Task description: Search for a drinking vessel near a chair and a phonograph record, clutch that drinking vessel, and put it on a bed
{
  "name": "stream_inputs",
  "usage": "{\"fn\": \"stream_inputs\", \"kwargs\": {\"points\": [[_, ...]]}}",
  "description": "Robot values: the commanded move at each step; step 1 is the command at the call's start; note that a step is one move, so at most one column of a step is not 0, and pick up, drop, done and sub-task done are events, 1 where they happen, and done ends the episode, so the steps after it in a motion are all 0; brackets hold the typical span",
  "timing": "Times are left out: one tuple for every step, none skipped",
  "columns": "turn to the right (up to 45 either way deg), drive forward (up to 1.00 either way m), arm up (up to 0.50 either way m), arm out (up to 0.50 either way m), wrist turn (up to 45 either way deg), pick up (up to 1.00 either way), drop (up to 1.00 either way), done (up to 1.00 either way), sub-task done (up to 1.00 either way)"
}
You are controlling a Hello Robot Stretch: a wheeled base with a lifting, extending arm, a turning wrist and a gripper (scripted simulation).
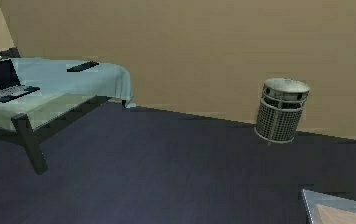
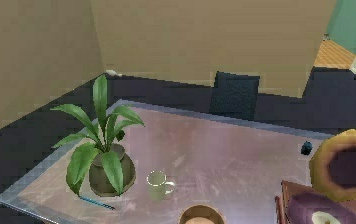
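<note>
A small pale green cup (image 2: 159,183) with a handle stands on the glass-topped table (image 2: 226,150), just right of a potted plant (image 2: 101,150). A dark chair (image 2: 234,95) is pushed up to the table's far edge. At the arm side view's bottom right lies a purple disc (image 2: 321,211) that may be the record, under a yellow ring-shaped object (image 2: 346,165). The bed (image 1: 61,85) with a light blue cover stands at the forward view's left, with a few dark flat items (image 1: 83,67) on it.
A mesh waste bin (image 1: 282,110) stands by the wall at the forward view's right. The table's corner (image 1: 336,205) pokes in at its bottom right. Dark floor lies between bed and bin. A brown round thing (image 2: 199,214) and a small dark object (image 2: 306,148) sit on the table.
</note>
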Motion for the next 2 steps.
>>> {"fn": "stream_inputs", "kwargs": {"points": [[0.0, 0.00, 0.50, 0.00, 0.0, 0.00, 0.00, 0.00, 0.00], [0.0, 0.00, 0.26, 0.00, 0.0, 0.00, 0.00, 0.00, 0.00]]}}
